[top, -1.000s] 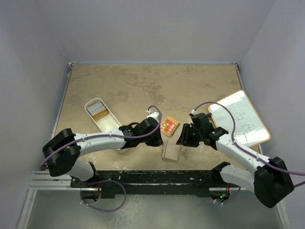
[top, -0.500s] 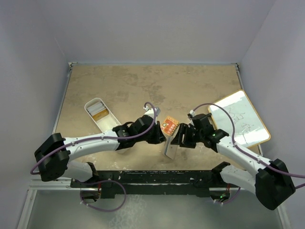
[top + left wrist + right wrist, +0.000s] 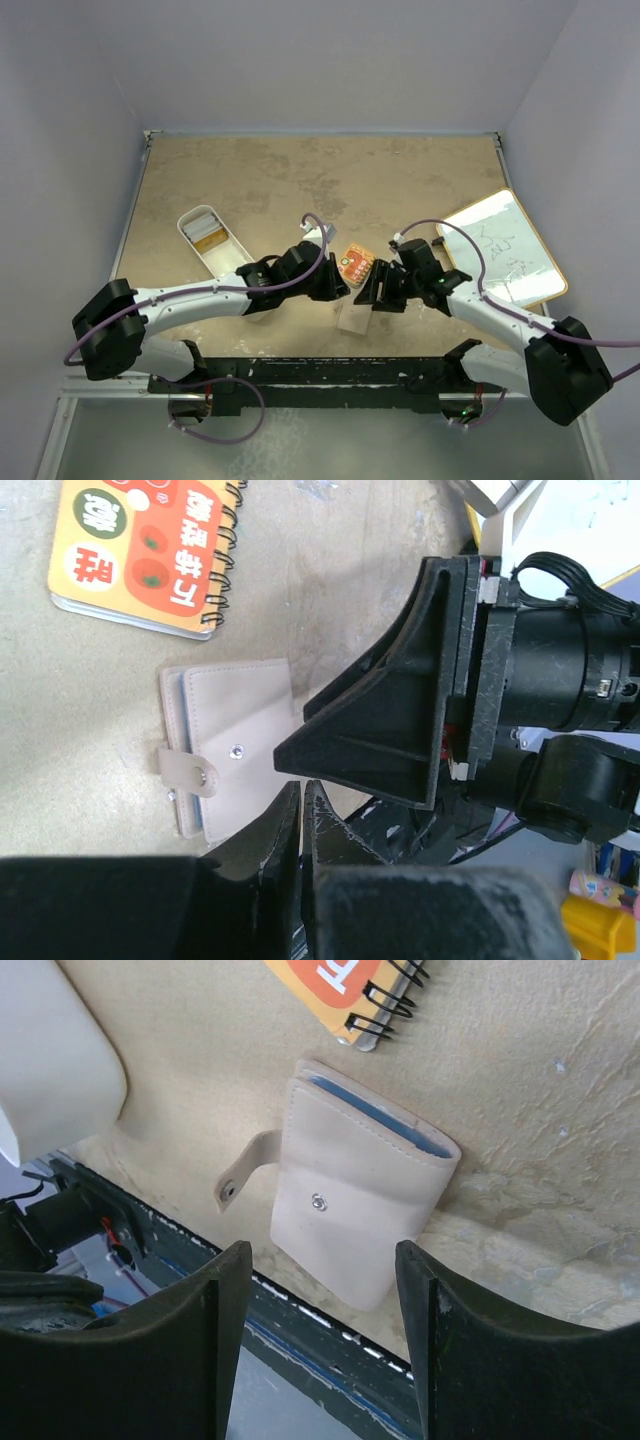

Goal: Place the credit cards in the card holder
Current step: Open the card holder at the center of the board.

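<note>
right gripper (image 3: 322, 1260): spread wide open with nothing in it, hanging right over the card holder. In its own wrist view one finger sits off each side of it.
card holder (image 3: 360, 1210): dead ahead of and just below that gripper, lying flat on the surface (image 3: 260, 180). It's folded over, but the snap tab is undone and sticks out sideways.
blue card (image 3: 375, 1115): only an edge of it peeks out of the fold, on the side of the holder away from the gripper.
long axis: runs roughly away from the right gripper but twisted a bit off square to the fingers. I'd guess it needs a small wrist turn before any pinch.
left gripper (image 3: 301, 792): clenched tight on nothing, tips well above the holder's corner.
nearer arm: both are close tbh, but the right one is the one lined up over it.
notebook (image 3: 350, 985): orange spiral thing, just past the holder.
white bin (image 3: 232, 258): well off beyond the left gripper, with what look like more credit cards (image 3: 204, 230) stacked at its far end.
</note>
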Controlling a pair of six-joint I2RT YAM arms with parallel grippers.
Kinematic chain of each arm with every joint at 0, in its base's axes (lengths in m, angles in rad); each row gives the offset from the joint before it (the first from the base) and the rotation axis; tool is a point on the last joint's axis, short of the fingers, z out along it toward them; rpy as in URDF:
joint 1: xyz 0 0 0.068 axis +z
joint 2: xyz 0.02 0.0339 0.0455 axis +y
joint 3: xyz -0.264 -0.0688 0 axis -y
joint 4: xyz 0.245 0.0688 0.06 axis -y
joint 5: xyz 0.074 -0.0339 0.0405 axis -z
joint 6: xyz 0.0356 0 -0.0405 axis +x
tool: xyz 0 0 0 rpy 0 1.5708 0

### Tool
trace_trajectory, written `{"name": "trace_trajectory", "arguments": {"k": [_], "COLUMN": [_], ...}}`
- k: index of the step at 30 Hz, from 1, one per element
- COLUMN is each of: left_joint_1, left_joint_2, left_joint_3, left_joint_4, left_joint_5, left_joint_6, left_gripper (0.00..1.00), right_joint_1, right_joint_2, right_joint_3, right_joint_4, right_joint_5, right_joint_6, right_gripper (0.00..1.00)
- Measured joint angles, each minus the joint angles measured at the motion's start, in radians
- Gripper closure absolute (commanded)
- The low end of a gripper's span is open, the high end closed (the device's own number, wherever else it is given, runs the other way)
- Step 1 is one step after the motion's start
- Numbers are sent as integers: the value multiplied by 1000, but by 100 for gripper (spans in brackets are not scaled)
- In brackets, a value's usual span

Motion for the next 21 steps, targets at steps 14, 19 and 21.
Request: {"name": "trace_trajectory", "arguments": {"k": [14, 19, 21], "left_joint_1": [0, -1, -1], "left_joint_2": [167, 217, 233], "left_joint_3": [1, 9, 14], "left_joint_4": [-42, -60, -59], "left_joint_5": [-45, -52, -50], "left_joint_6": [98, 136, 150], "left_gripper": [51, 43, 42], "right_joint_1": [2, 2, 2], "right_joint_2": [60, 113, 124], "right_joint_3": [4, -1, -3], "right_joint_4": [-34, -8, 9], "right_joint_5": [82, 104, 101], "right_joint_6": [-42, -54, -55], "right_gripper": [55, 59, 60]}}
